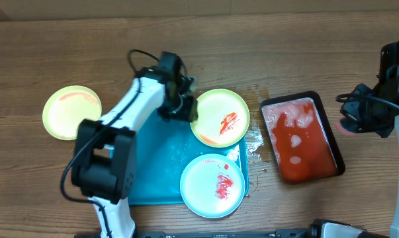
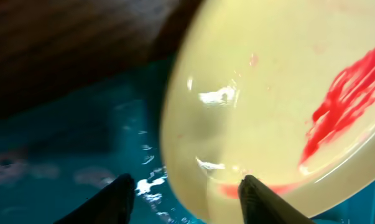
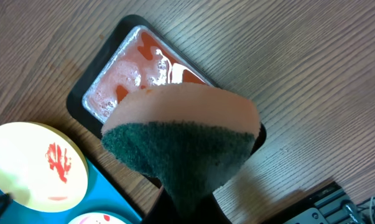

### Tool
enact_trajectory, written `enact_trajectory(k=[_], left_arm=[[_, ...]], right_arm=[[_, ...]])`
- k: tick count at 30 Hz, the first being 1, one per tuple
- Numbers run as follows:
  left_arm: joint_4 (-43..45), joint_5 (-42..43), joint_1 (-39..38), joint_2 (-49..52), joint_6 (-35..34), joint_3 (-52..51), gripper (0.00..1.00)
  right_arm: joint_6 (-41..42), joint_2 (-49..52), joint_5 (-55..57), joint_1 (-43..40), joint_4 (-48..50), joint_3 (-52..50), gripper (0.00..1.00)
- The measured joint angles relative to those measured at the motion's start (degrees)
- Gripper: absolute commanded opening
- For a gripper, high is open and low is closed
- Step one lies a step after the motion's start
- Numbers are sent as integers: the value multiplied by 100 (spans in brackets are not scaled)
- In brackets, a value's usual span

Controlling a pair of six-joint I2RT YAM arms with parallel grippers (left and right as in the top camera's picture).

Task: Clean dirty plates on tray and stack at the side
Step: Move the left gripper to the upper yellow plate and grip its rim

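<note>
On the turquoise tray (image 1: 156, 165), a yellow-green plate (image 1: 220, 118) smeared with red lies at the far right corner and a blue-white smeared plate (image 1: 212, 186) lies at the near right. A third yellow-green plate (image 1: 71, 112) rests on the table to the left. My left gripper (image 1: 186, 109) is open and straddles the left rim of the yellow-green plate (image 2: 268, 93); one finger (image 2: 255, 199) is over the plate, the other (image 2: 120, 196) over the tray (image 2: 69, 168). My right gripper (image 3: 193, 205) hangs at the far right, shut on a green-and-orange sponge (image 3: 181, 137).
A black tray (image 1: 341, 162) of red, foamy liquid stands to the right of the turquoise tray, below the sponge in the right wrist view. Spilled drops (image 1: 255, 139) wet the wood between the two trays. The left arm's body reaches across the tray's left half.
</note>
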Motion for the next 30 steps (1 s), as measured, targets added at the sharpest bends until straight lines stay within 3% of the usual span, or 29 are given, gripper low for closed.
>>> enact_trajectory(k=[3,4,6,9,11,16,17,18,19,26,28,30], left_arm=[[-17,-50,-175,90,-79,0,58],[-20,-61,-232,111,-120,0,50],[-28,-85,-280,114,-260,0,49],[-96,-101,-282,114,-376,0,55],[-151,-116,-280,114,-411,0,77],[-166,-140,-280,114,-516,0,80],[-160,-142,-280,114,-529,0,86],[-140,-142,-280,114,-533,0,98],[-125,-142,-280,114,-540,0,100],[144,-229,-280,114,-553,-42,100],[278,-247,-280,111,-560,-138,75],[389,-271,-280,107,-636,-203,73]], right_arm=[[-33,0,2,0,-39,0,4],[-42,0,-2,0,-46,0,4],[-55,0,0,0,-44,0,4],[-70,0,0,0,-50,0,4],[-72,0,0,0,-52,0,4],[-76,0,2,0,-66,0,4],[-74,0,0,0,-68,0,4],[-72,0,-2,0,-74,0,4],[-74,0,-2,0,-81,0,4],[-76,0,-2,0,-105,0,4],[-72,0,0,0,-107,0,4],[-79,0,0,0,-111,0,4]])
